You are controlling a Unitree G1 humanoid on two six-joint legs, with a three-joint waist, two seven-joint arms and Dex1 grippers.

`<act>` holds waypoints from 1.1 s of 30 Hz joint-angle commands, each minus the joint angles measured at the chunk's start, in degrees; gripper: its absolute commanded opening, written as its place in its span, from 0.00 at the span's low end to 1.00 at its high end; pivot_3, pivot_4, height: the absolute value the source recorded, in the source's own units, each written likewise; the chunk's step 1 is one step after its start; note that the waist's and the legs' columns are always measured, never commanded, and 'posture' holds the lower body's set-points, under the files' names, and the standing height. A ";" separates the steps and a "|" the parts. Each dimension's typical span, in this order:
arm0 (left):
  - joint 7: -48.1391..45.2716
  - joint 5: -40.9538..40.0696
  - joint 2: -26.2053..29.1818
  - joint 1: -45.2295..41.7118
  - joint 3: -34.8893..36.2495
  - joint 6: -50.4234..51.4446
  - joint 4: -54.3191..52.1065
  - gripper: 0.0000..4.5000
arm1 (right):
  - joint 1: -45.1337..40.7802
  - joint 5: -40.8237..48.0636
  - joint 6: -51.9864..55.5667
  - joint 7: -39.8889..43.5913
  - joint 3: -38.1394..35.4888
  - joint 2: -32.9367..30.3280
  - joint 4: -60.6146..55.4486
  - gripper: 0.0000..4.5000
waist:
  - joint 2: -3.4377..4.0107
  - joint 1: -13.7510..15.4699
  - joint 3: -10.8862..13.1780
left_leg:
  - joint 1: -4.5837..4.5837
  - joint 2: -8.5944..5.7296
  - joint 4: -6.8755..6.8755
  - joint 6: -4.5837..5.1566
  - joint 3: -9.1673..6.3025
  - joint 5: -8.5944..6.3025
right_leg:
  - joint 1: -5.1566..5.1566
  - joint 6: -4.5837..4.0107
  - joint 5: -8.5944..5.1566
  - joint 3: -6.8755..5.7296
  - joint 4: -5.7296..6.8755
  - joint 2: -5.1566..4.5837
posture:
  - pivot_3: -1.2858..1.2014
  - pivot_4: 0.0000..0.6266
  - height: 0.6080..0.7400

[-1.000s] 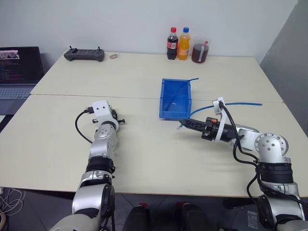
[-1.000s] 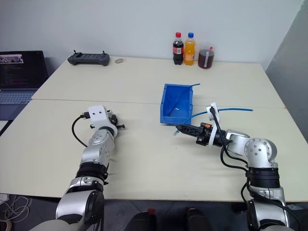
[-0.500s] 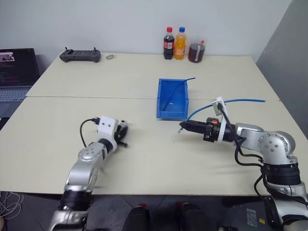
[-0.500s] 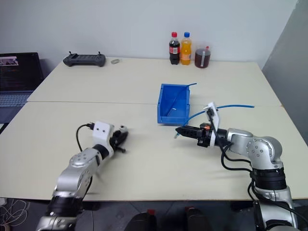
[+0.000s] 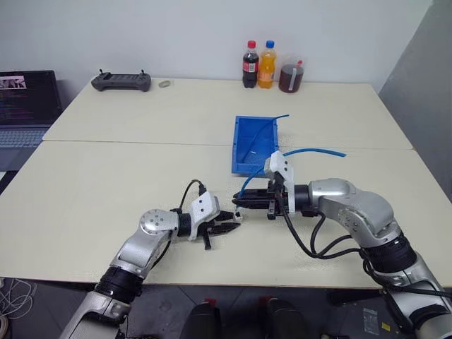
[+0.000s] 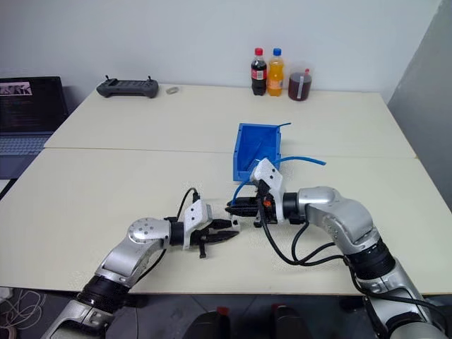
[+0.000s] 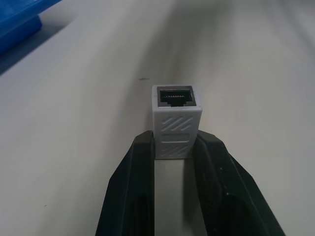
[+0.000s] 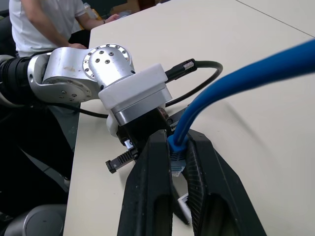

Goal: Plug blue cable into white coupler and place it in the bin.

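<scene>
My left gripper [image 7: 176,141] is shut on the white coupler [image 7: 176,118], whose dark socket faces up. My right gripper [image 8: 178,140] is shut on the blue cable [image 8: 231,81] close to its plug end. The rest of the cord arcs back behind the right arm [image 5: 314,151]. The two grippers point at each other just above the table near its front, tips a little apart: left [image 5: 227,226], right [image 5: 242,202]. The blue bin [image 5: 241,145] stands just behind them at the table's middle.
Another blue cable [image 5: 265,128] lies in the bin and pokes over its far corner. Two bottles [image 5: 258,64], a jug of dark drink [image 5: 291,78], a black controller [image 5: 121,82] and a small grey object [image 5: 164,83] line the far edge. A laptop [image 5: 25,99] sits far left. A person [image 8: 44,24] sits by the table's near left corner.
My left arm has swung in to the right and turned, so its gripper now faces the right one. My right gripper has moved left with the cable, toward the left gripper.
</scene>
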 commanded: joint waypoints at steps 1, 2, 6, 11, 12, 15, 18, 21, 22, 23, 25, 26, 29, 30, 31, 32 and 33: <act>-5.26 0.95 -0.77 -0.61 -1.88 -4.34 3.52 0.17 | 0.37 -3.08 -3.98 1.25 0.62 1.55 1.27 0.03 | 0.00 0.00 0.00 | 0.01 0.00 0.00 0.00 0.00 0.00 | 0.00 0.00 0.00 0.00 0.00 0.00 | 0.52 0.24 1.00; -5.69 1.08 -0.90 -0.75 -1.79 -4.85 4.13 0.17 | 0.57 -3.55 -4.37 1.49 0.59 1.74 1.58 0.03 | 0.00 -0.01 0.00 | 0.01 0.00 0.00 0.00 0.00 0.00 | 0.00 0.00 0.00 0.00 0.01 0.00 | 0.52 0.24 1.00; -7.34 1.21 -0.65 -1.33 -1.01 -5.80 6.67 0.17 | 1.90 -4.89 -5.77 2.72 0.51 1.75 1.85 0.03 | 0.00 0.03 -0.01 | 0.00 -0.01 0.01 0.01 0.01 0.00 | 0.00 0.00 0.00 0.01 0.01 0.00 | 0.52 0.24 1.00; -7.83 0.99 -1.04 -2.32 -0.21 -5.91 7.85 0.17 | 4.42 -6.62 -7.72 4.84 1.15 0.92 1.67 0.03 | -0.01 -0.02 -0.01 | 0.02 0.01 0.01 0.01 -0.02 0.00 | 0.01 0.00 0.00 -0.01 0.03 0.01 | 0.52 0.24 1.00; -7.89 1.03 -1.08 -2.36 -0.12 -5.96 7.85 0.17 | 4.73 -6.86 -7.94 5.11 1.16 0.84 1.60 0.03 | -0.01 -0.04 -0.01 | 0.02 0.01 0.01 0.01 -0.03 0.00 | 0.01 0.00 0.00 -0.02 0.03 0.01 | 0.52 0.24 1.00; -7.32 0.62 -1.55 -2.37 0.67 -5.51 7.87 0.17 | 5.28 -8.03 -8.29 5.85 1.38 0.57 1.83 0.03 | -0.01 -0.06 -0.01 | 0.03 0.01 0.02 0.01 -0.02 0.00 | 0.01 0.00 0.00 -0.01 0.04 0.02 | 0.52 0.24 1.00; -7.78 0.67 -1.45 -2.08 0.58 -5.55 6.85 0.17 | 5.34 -9.51 -9.36 5.88 1.51 0.80 2.93 0.03 | -0.01 -0.06 -0.01 | 0.03 0.01 0.03 0.01 -0.03 0.00 | 0.01 0.00 0.00 -0.02 0.05 0.02 | 0.52 0.24 1.00; -8.12 0.65 -1.38 -1.76 0.37 -5.26 5.99 0.17 | 4.93 -10.71 -10.06 5.78 1.39 1.49 4.30 0.03 | -0.01 -0.06 -0.01 | 0.03 0.00 0.04 0.01 -0.02 0.00 | 0.02 0.00 0.00 -0.01 0.05 0.02 | 0.52 0.24 1.00; -8.14 0.81 -1.37 -1.70 0.27 -5.42 6.04 0.17 | 4.85 -11.28 -10.56 6.01 1.55 1.46 4.89 0.03 | -0.01 -0.06 -0.01 | 0.02 0.00 0.04 0.01 -0.02 0.00 | 0.02 0.00 0.00 -0.01 0.05 0.02 | 0.52 0.24 1.00; -8.16 0.91 -1.33 -1.59 0.21 -5.46 5.97 0.17 | 4.89 -11.73 -10.89 6.48 1.72 1.24 5.30 0.03 | -0.01 -0.05 -0.01 | 0.02 0.00 0.03 0.01 -0.02 0.00 | 0.02 0.00 0.00 -0.02 0.05 0.02 | 0.52 0.24 1.00; -8.04 0.91 -1.27 -1.29 0.23 -5.24 5.60 0.17 | 5.14 -12.59 -11.65 7.15 1.93 0.81 5.73 0.03 | -0.01 -0.05 -0.01 | 0.03 0.01 0.03 0.01 -0.02 0.00 | 0.02 0.00 0.00 -0.02 0.05 0.02 | 0.52 0.24 1.00; -7.99 0.85 -1.22 -1.13 0.29 -5.07 5.40 0.17 | 5.25 -12.83 -11.83 7.38 1.98 0.64 5.77 0.03 | -0.01 -0.05 -0.01 | 0.03 0.01 0.04 0.01 -0.02 0.00 | 0.02 -0.01 0.00 -0.01 0.05 0.02 | 0.52 0.24 1.00; -7.75 0.75 -1.14 -0.70 0.45 -4.79 4.95 0.17 | 5.70 -13.71 -12.52 7.77 2.19 0.47 5.89 0.03 | -0.01 -0.05 -0.02 | 0.03 0.01 0.04 0.01 -0.02 0.00 | 0.02 -0.01 0.00 -0.01 0.05 0.02 | 0.52 0.24 1.00; -7.69 0.76 -1.12 -0.52 0.47 -4.77 4.78 0.17 | 5.94 -13.85 -12.65 7.88 2.28 0.46 5.77 0.03 | -0.01 -0.05 -0.02 | 0.03 0.01 0.04 0.01 -0.02 0.00 | 0.02 -0.01 0.00 -0.01 0.05 0.02 | 0.52 0.24 1.00; -7.65 0.81 -1.10 -0.45 0.48 -4.82 4.83 0.17 | 6.08 -14.03 -12.77 7.90 2.39 0.65 5.82 0.03 | -0.01 -0.05 -0.03 | 0.04 0.01 0.04 0.01 -0.02 0.00 | 0.02 -0.01 0.00 -0.01 0.05 0.02 | 0.52 0.24 1.00; -7.61 0.85 -1.07 -0.35 0.49 -4.84 4.79 0.17 | 6.23 -14.16 -12.82 7.92 2.43 0.80 5.77 0.03 | -0.01 -0.06 -0.03 | 0.04 0.01 0.04 0.01 -0.02 0.00 | 0.02 -0.01 0.00 -0.01 0.05 0.02 | 0.52 0.24 1.00; -7.55 0.85 -1.01 -0.15 0.54 -4.76 4.58 0.17 | 6.42 -14.43 -13.09 8.13 2.72 0.86 5.63 0.03 | -0.01 -0.05 -0.03 | 0.04 0.01 0.04 0.01 -0.02 0.00 | 0.02 -0.01 0.00 -0.01 0.05 0.02 | 0.52 0.24 1.00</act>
